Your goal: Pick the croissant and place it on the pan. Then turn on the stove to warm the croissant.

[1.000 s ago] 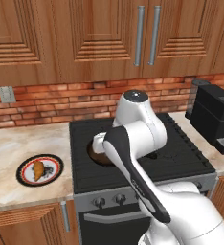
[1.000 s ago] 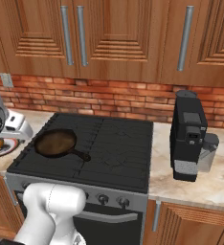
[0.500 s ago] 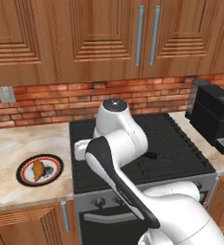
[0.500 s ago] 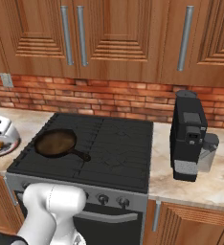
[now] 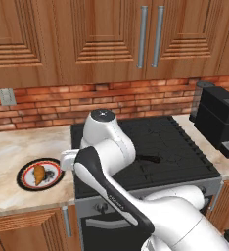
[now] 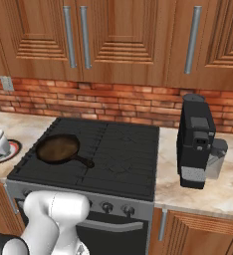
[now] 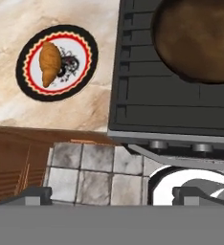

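The croissant (image 7: 50, 63) is golden-orange and lies on a round plate with a black-red rim (image 7: 25, 81) on the counter left of the stove (image 7: 147, 100). It also shows from the left base view as the croissant (image 5: 39, 174). The dark-brown pan (image 6: 58, 148) sits on the stove's left front grate with nothing in it, its handle pointing right. My gripper (image 7: 114, 195) is open and holds nothing. It hovers above the counter's front edge, between the plate and the pan (image 7: 200, 40). In the left base view the arm hides the pan.
A black coffee machine (image 6: 195, 142) stands on the counter right of the stove. Small round knobs (image 7: 158, 144) line the stove's front panel. Wooden cabinets hang above a brick backsplash. Tiled floor (image 7: 90, 172) shows below the counter edge.
The arm has swung left from over the pan toward the plate. The jaws stay open. Croissant and pan have not moved.
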